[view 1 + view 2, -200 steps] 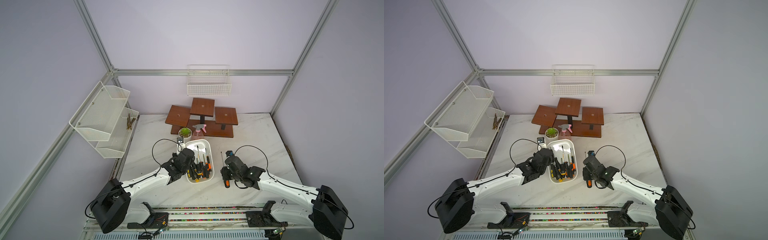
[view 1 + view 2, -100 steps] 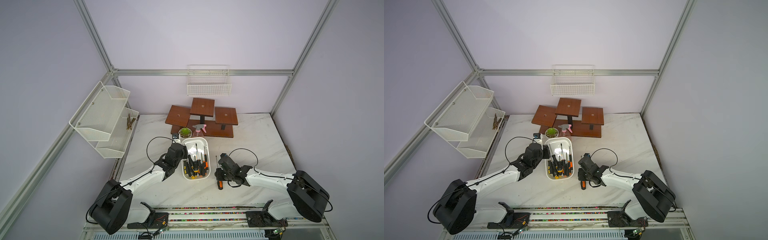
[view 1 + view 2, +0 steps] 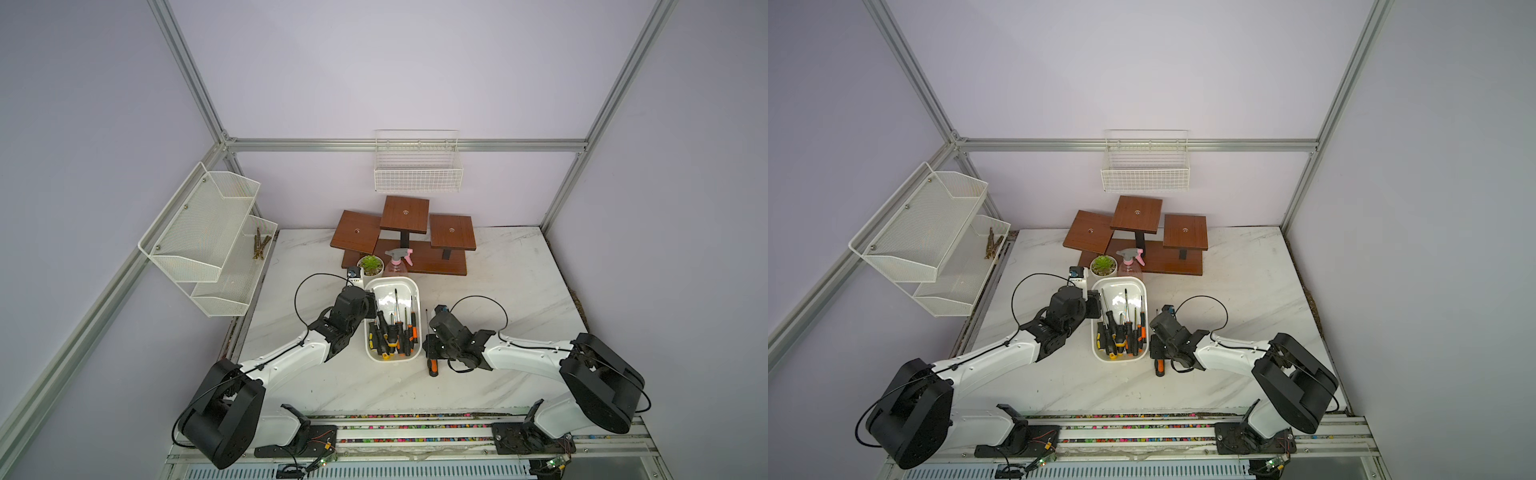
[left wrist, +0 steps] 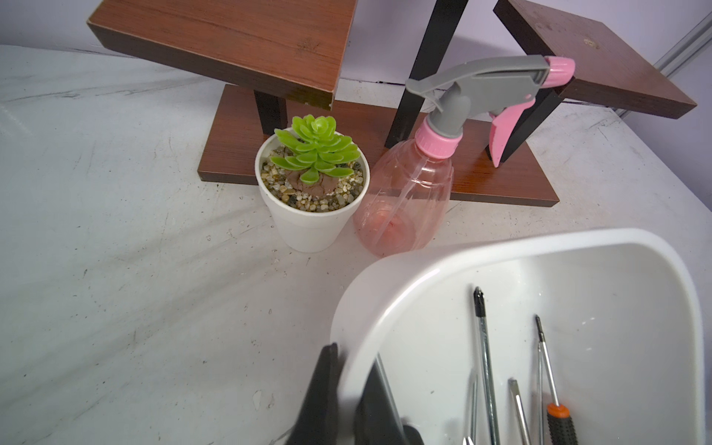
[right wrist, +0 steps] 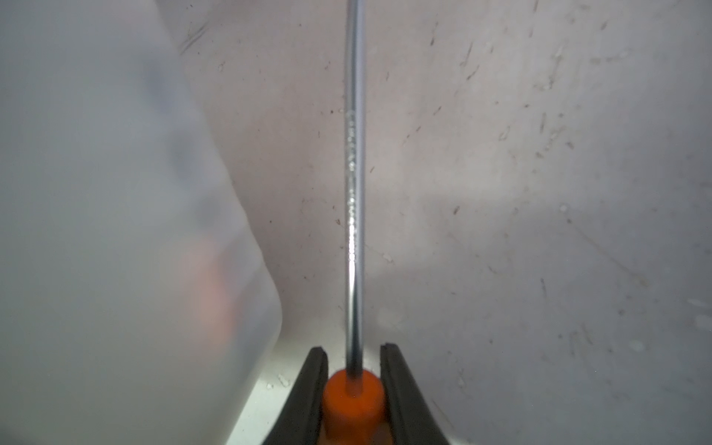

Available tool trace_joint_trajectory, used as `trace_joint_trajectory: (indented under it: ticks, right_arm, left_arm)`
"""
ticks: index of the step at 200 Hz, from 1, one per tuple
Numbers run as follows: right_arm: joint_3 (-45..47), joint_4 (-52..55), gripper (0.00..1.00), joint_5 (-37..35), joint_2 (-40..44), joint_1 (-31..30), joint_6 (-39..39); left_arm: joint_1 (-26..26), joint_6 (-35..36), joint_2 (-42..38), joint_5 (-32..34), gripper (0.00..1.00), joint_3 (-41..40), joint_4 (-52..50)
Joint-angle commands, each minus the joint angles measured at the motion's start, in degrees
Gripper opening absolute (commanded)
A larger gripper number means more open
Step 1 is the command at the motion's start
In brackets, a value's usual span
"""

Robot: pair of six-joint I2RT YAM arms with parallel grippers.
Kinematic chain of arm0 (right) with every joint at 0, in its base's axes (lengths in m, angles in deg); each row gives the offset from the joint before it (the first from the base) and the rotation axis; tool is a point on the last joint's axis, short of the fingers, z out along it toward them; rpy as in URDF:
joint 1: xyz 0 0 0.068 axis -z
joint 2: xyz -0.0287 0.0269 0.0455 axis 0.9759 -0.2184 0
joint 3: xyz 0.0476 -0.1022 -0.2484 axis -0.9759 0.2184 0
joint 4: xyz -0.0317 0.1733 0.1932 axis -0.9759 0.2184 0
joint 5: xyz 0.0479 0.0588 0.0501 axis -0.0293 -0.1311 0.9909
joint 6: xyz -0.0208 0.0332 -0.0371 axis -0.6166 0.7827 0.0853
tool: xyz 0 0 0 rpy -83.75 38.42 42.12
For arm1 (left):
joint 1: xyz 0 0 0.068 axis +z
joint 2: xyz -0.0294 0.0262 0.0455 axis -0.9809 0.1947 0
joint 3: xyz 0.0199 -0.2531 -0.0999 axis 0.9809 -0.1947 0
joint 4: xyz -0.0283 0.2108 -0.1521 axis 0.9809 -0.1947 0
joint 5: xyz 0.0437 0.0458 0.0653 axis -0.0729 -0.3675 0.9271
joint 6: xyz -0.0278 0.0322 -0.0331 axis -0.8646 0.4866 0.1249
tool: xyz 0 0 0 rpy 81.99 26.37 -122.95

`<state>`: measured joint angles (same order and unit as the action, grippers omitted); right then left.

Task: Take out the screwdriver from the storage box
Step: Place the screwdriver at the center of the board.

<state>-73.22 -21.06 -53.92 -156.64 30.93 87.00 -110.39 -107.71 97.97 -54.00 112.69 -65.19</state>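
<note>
1. You are looking at a robot test cell in a lab.
2. Aluminium frame bars (image 3: pixel 291 144) and plain lilac walls (image 3: pixel 374 62) box in your marble-look table (image 3: pixel 498 270).
3. Your left arm (image 3: pixel 291 357) and right arm (image 3: pixel 528 353) sit on a base rail (image 3: pixel 415 428) with bare wiring.
4. A wire basket (image 3: pixel 417 172), mesh shelf (image 3: pixel 199 232), wooden stand (image 3: pixel 405 214) and storage box (image 3: pixel 388 297) stand as props.

On the marble counter (image 3: pixel 498 270) the white storage box (image 3: pixel 388 300), holding other screwdrivers (image 3: pixel 395 332), lies between the two tools: the left tool (image 3: pixel 372 308) sits against its rim, and the right tool (image 3: pixel 431 352), just outside it, grips an orange-and-black screwdriver (image 3: pixel 432 368) whose shaft runs on past the tool.
</note>
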Motion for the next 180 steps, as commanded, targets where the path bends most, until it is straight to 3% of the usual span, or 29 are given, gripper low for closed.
trace_joint_trajectory:
  ticks: [1, 36, 180]
  right_arm:
    - [-0.76, -0.12, 0.00, -2.55, -0.37, -0.56, 1.09]
    - [-2.03, 1.25, 0.00, -3.23, -1.47, -0.54, 1.16]
    - [-3.49, 3.22, 0.23, -3.79, -4.94, -0.66, 0.99]
  left_arm:
    - [0.11, 0.25, -0.86, -1.58, 0.00, 0.02, 2.97]
    - [0.06, -0.29, -1.55, -0.80, 0.00, -0.71, 3.25]
    - [0.06, -1.19, -2.35, 0.66, 0.00, -2.04, 3.94]
